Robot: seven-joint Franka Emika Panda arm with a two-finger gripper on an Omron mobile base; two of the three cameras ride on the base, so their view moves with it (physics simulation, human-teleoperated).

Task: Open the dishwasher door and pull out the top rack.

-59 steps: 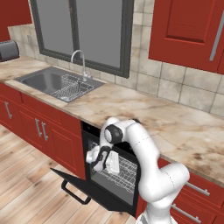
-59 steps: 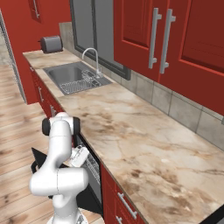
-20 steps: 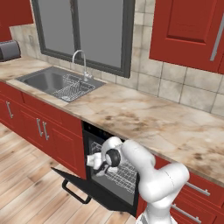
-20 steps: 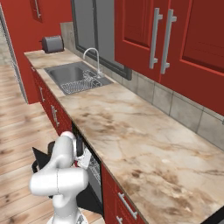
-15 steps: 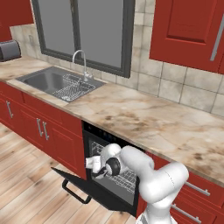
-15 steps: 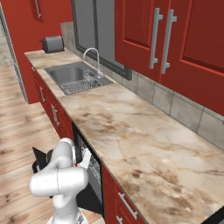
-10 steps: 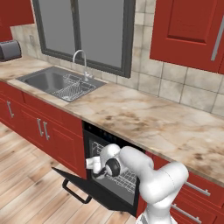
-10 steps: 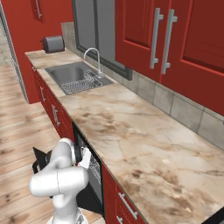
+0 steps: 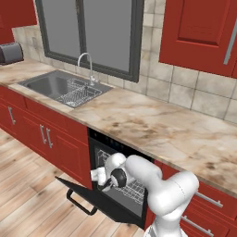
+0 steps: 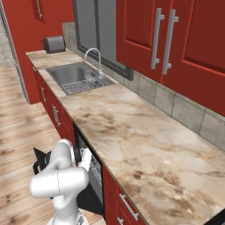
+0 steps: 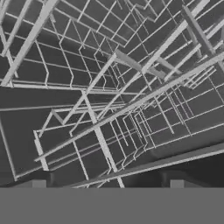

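Inside the dishwasher, the gripper [image 9: 98,176] has sunk lower toward the top rack [image 11: 109,100].

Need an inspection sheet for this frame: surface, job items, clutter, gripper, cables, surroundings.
Surface: marble counter, bare part beside the sink.
Dishwasher door: folded down, open; bar handle at its outer edge.
Top rack: pale wire grid close ahead of the hand camera, still inside the opening.
Clutter: wire drainer in the sink; toaster on the far counter.
Gripper: at the rack front; open or shut cannot be told.
Cables: nothing seen.
Surroundings: faucet, window, red cabinets, wood floor.
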